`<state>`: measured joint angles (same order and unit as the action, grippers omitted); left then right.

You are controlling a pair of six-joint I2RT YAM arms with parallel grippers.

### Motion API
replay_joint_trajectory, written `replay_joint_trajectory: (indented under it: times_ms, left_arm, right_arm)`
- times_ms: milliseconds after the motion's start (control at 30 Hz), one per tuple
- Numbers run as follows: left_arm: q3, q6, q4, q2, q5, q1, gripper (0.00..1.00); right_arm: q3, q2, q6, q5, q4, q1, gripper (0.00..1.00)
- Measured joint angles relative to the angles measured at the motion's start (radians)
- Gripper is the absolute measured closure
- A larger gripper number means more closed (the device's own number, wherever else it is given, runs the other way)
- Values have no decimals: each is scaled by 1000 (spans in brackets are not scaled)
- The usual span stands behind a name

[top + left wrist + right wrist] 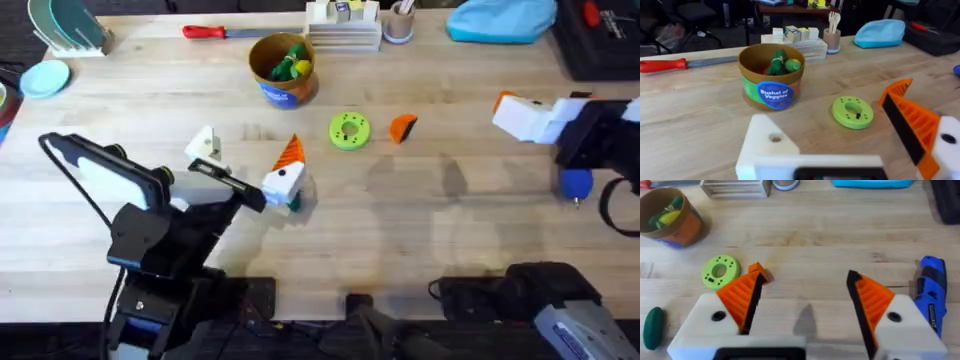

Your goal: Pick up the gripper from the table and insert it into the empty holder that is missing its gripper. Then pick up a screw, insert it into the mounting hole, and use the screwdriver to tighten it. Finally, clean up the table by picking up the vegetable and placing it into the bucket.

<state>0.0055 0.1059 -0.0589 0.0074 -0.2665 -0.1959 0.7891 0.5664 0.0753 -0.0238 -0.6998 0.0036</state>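
The small orange gripper (402, 127) lies loose on the wooden counter (150, 110), just beside the green disc (349, 131) and apart from both arms. The left gripper (255, 175) has one orange finger and one bare white holder, its jaws apart and empty. The right gripper (802, 297) has both orange fingers, jaws wide apart and empty, with the blue screwdriver (931, 292) close beside it. The dark green vegetable (653, 327) lies on the counter. The bucket (283, 70) stands farther back, holding yellow and green toys.
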Motion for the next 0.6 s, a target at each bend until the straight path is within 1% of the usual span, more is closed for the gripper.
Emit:
replay_joint_trajectory:
  times_ms: [133,233,400,500,600]
  left_arm:
    - [0,0,0,0,0,0,8]
    - [0,0,0,0,0,0,8]
    - [0,0,0,0,0,0,9]
    - [0,0,0,0,0,0,8]
    - [0,0,0,0,0,0,8]
  right_arm:
    - [0,0,1,0,0,0,9]
    - [0,0,31,-16,-15,0,10]
    - [2,25,55,-128,13,4,9]
    - [6,114,42,-172,13,39,9]
    - [15,233,6,-189,22,108,9]
